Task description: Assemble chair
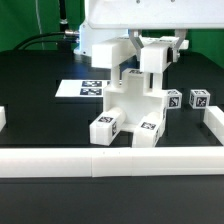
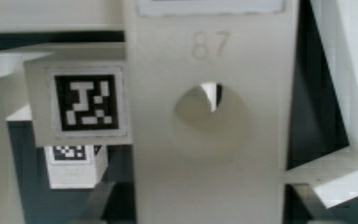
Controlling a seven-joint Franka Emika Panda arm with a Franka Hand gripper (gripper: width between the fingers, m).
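The partly built chair [image 1: 130, 105] lies tipped over on the black table [image 1: 40, 115], a blocky white stack whose base shows two tagged feet, one at the exterior view's left [image 1: 105, 127] and one at the exterior view's right [image 1: 150, 128]. Directly above the chair, the single gripper [image 1: 143, 48] hangs from the white arm and meets the chair's topmost part; its fingers are pinching that part. In the wrist view one grey-white panel [image 2: 202, 160] fills most of the field, embossed "87" and pierced by one round hole [image 2: 201, 105]; beside it one tagged part [image 2: 87, 100] stands upright, with a second tag [image 2: 69, 153] partly visible below. To the exterior view's right of the chair lie two loose tagged blocks, the nearer [image 1: 175, 100] just beside it and the farther [image 1: 200, 100] apart from it. Behind the chair, toward the exterior view's left, lies the one marker board [image 1: 85, 88], flat on the table. Three white rails are seen around the chair: in front [image 1: 100, 160], at the exterior view's right [image 1: 212, 125] and at the exterior view's left edge [image 1: 3, 118].
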